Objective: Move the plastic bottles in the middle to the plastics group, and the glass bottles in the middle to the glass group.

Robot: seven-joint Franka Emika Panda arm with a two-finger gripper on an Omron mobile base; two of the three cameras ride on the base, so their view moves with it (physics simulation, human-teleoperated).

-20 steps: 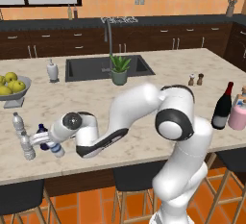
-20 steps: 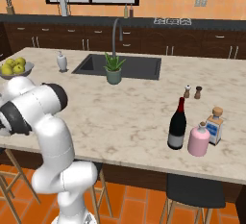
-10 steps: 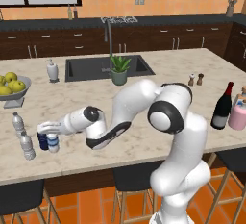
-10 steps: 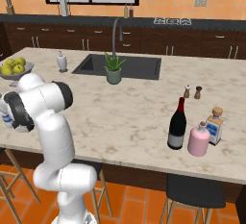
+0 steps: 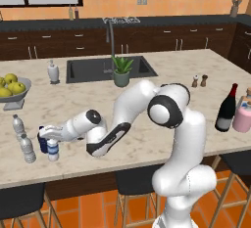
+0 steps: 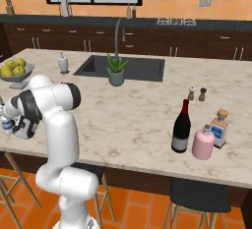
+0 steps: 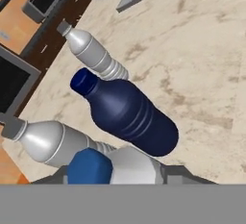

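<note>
Hand view is showing the pincer (image 7: 115, 172) grasping the blue-capped clear bottle (image 7: 120, 166), upright on the table (image 7: 192, 50) just beside the dark blue bottle (image 7: 125, 112), with both greyish ribbed bottles (image 7: 91, 52) standing close beyond; release is looking near.

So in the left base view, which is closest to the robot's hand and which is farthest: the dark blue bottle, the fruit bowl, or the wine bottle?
Starting from the hand:
1. Dark blue bottle, right beside it at the counter's left end.
2. Fruit bowl, farther back on the left.
3. Wine bottle, far off at the counter's right end.
</note>
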